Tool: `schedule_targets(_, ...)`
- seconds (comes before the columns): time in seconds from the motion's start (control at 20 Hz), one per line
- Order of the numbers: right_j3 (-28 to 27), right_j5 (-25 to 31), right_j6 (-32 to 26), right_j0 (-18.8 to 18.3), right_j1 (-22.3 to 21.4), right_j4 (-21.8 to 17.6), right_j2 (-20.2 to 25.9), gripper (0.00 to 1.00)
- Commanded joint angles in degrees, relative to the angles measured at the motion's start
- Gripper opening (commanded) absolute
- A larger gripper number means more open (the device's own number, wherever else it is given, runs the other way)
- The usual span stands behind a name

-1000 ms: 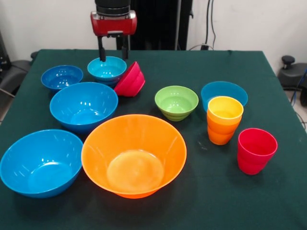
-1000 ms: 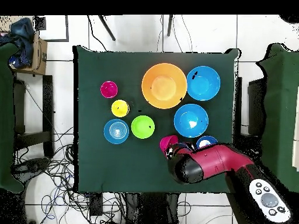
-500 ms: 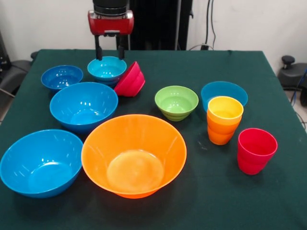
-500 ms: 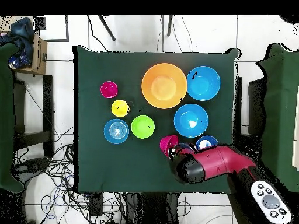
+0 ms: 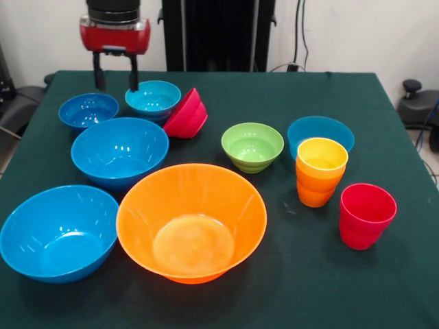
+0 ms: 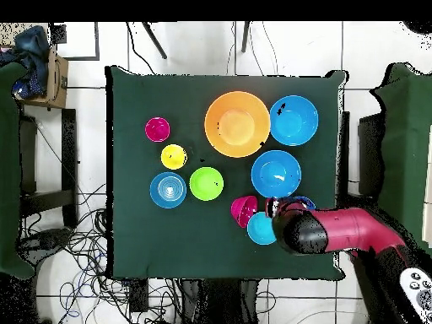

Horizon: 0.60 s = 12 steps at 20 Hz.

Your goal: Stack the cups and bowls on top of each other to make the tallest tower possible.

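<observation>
My gripper [image 5: 115,73] hangs open and empty above the table's far left, between the small dark-blue bowl [image 5: 88,110] and the small light-blue bowl [image 5: 152,98]. A red bowl [image 5: 185,113] leans tilted against the light-blue one. The very large orange bowl [image 5: 192,219] stands in front, flanked by a large blue bowl [image 5: 58,232] with another blue bowl [image 5: 120,151] behind it. On the right, a yellow cup sits nested in an orange cup [image 5: 321,171], beside a red cup [image 5: 367,214]. In the overhead view the arm [image 6: 337,232] hides the gripper and part of the dark-blue bowl [image 6: 295,202].
A green bowl [image 5: 252,145] stands mid-table. Another blue bowl [image 5: 320,129] sits behind the yellow cup. All of them rest on a dark green tablecloth [image 5: 288,288]. The overhead view shows cables on the floor and a cardboard box [image 6: 52,72] beside the table.
The gripper has moved left in the front view, from over the light-blue bowl toward the dark-blue bowl, still open. The overhead view now shows the light-blue bowl uncovered. No bowl or cup moved.
</observation>
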Motion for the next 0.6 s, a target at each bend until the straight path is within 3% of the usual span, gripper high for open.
schedule_targets(0.05, -9.17, 7.86, -8.77, -0.43, 6.26, 1.9, 2.81, 1.0)
schedule_targets(0.6, -21.02, 9.36, -9.35, -0.02, 13.94, -0.15, 1.26, 1.0)
